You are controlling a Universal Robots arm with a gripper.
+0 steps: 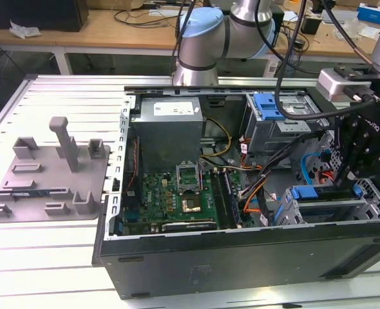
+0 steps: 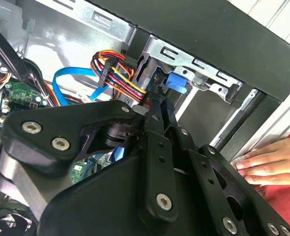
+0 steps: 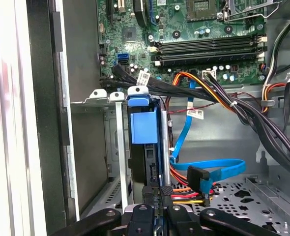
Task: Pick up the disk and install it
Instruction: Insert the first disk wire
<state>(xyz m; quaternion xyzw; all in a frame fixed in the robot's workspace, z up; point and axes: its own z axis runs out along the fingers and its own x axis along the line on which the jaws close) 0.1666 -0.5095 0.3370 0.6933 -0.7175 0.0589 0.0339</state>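
Obs.: the gripper (image 1: 352, 183) is lowered into the open computer case (image 1: 241, 270), at the drive cage (image 1: 344, 212) on the exterior view's right.

In the first wrist view we see the disk (image 3: 144, 123) standing on edge in a slot of that cage, with its blue carrier between the metal walls.

In the second wrist view the fingers (image 2: 154, 132) run side by side up to just behind the carrier's blue tab. They are drawn close together, one on each side of the disk's near edge, and we read this as a grip on the disk.

A bundle of coloured power cables (image 3: 204, 93) crosses above the cage. A flat blue cable (image 3: 218, 167) loops beside it, and its black plug is near the fingertips.

The motherboard (image 1: 177, 199) lies in the middle of the case.

A person's hand (image 2: 270, 162) lies just outside the case wall.

A grey moulded tray (image 1: 48, 174) sits on the slatted table (image 1: 48, 257), on the exterior view's left, well apart from the gripper.
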